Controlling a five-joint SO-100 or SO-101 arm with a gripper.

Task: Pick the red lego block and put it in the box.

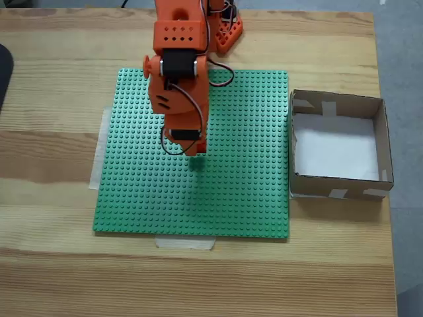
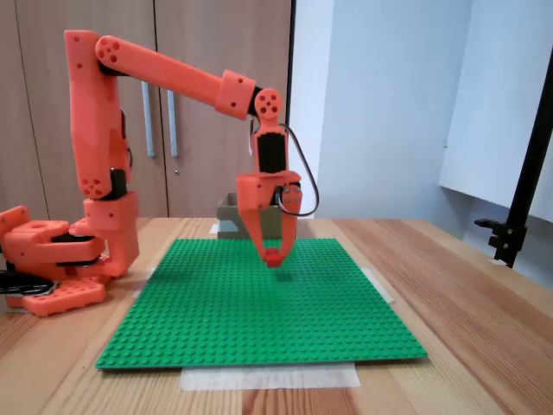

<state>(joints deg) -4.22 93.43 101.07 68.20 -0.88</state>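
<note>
A: Where is the small bright red studded lego block (image 2: 272, 257) seen?

B: It is clamped between the fingertips of the orange two-finger gripper (image 2: 273, 256), lifted just above the middle of the green studded baseplate (image 2: 259, 303).

A: And the shallow brown cardboard box (image 1: 338, 146)?

B: It is seen right of the baseplate's far half in a fixed view, white floor bare.

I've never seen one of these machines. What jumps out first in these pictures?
The bright orange arm arches over a big green studded baseplate taped to a wooden table. Its tool points straight down and is shut on a tiny red lego block, held just above the plate's middle. Beside the plate's right edge in the top-down fixed view sits a cardboard box.
</note>
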